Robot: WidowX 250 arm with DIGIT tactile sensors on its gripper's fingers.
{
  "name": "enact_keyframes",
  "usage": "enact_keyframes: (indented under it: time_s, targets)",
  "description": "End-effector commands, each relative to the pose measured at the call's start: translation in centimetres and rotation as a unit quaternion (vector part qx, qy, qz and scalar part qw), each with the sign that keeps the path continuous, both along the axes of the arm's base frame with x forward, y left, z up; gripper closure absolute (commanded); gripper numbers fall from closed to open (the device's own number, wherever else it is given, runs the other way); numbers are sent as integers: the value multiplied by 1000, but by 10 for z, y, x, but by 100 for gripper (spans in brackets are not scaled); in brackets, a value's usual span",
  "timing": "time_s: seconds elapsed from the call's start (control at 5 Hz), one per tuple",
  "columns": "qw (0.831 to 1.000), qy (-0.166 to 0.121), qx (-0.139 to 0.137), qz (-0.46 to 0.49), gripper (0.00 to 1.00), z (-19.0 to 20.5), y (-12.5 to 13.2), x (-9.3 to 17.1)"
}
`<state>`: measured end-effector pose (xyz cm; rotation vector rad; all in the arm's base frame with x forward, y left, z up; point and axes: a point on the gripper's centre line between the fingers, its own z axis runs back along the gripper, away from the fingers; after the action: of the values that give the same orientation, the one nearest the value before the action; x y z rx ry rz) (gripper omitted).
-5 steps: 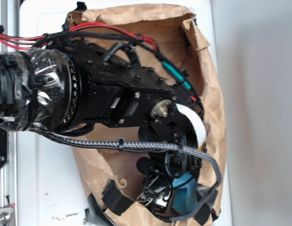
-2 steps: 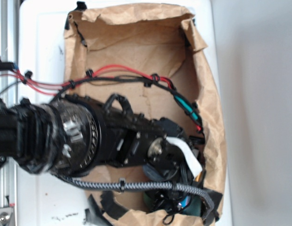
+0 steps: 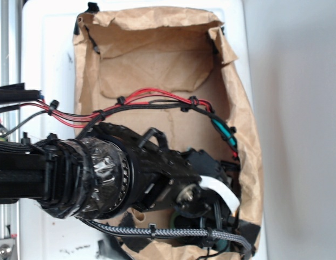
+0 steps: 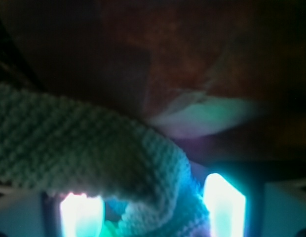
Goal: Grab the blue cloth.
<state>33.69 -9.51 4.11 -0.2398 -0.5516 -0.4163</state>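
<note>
Draping between the parted pincer (image 4: 153, 207) fingers, the blue cloth (image 4: 79, 148).

The exterior view is bright and evenly lit, the white table (image 3: 54, 65) washed nearly featureless and a soft shadow lying inside the paper bag (image 3: 157, 59) beyond the arm. Glare flashes off the shiny tape wrap (image 3: 97, 173) behind the gripper (image 4: 153, 207). The wrist view is dim and murky; both fingertips (image 4: 224, 202) glow overexposed, and the blue cloth (image 4: 69, 143) between them looks soft and blurred.
</note>
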Motion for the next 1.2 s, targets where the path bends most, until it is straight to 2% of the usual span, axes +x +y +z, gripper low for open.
enact_keyframes:
  time_s: [0.0,0.2,0.4,0.6,0.8,1.0]
  targets:
    - [1000,0,-19,-3,100,31,-1,1]
    - [999,-7,-37,14,100,52,15,3]
    - [998,-29,-53,31,100,79,38,-1]
    - [996,-43,-68,42,100,105,59,-16]
    - [996,-24,-73,41,100,126,77,-31]
    - [997,15,-47,64,100,140,87,-36]
